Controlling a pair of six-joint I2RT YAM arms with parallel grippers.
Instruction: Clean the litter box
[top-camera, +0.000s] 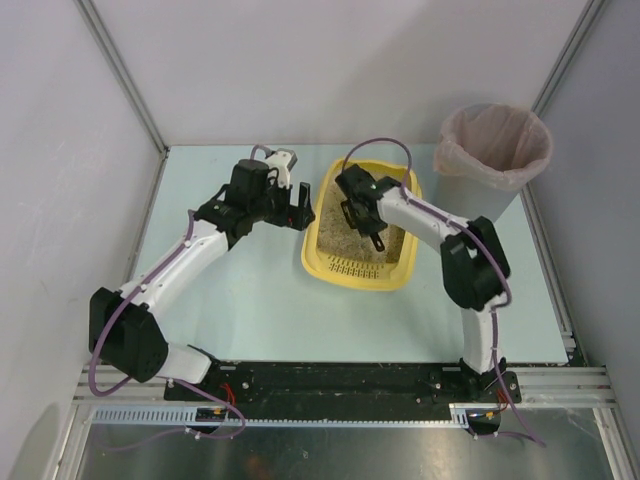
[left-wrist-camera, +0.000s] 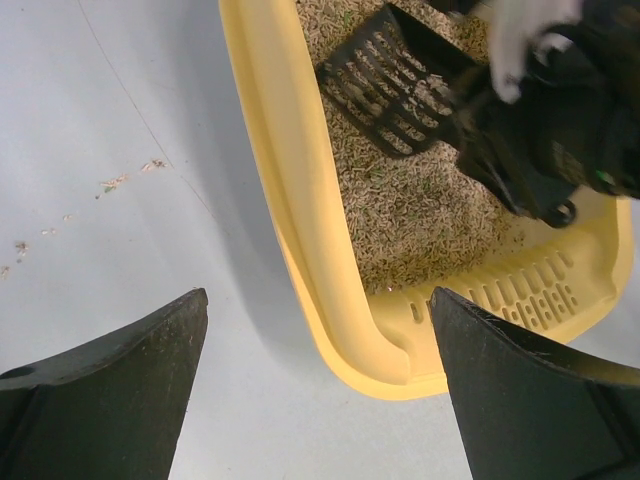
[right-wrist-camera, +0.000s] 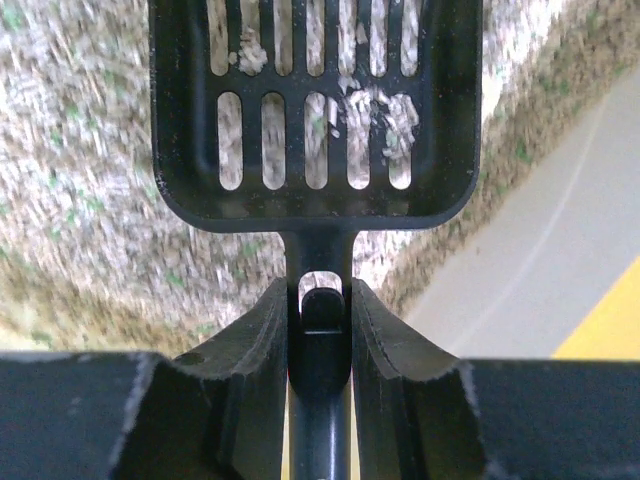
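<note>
From the top camera, I saw the shallow yellow plastic litter box (top-camera: 365, 272) sitting near the middle of the pale blue table (top-camera: 250, 300). Its slotted end was nearest the arm bases. A round grey bin with a pink bag inside (top-camera: 492, 150) stood at the far right, apart from the box. The left gripper (top-camera: 300, 207) hung just beside the box's left side, with its jaws wide apart and holding nothing. The right gripper (top-camera: 366, 225) was over the inside of the box.

From the left wrist camera, I saw the box's long yellow edge between my two black fingers (left-wrist-camera: 120, 390), which were spread wide. Beige grainy litter (left-wrist-camera: 420, 210) filled the box. A black slotted plastic scoop (left-wrist-camera: 385, 80) was low over it. I could not tell if it touched. A few crumbs (left-wrist-camera: 130, 180) lay on the table outside the box.

From the right wrist camera, I saw the jaws squeezed tight on the scoop's thin handle. Some pale bits (right-wrist-camera: 375, 110) sat on its slots. The litter below looked blurry.
</note>
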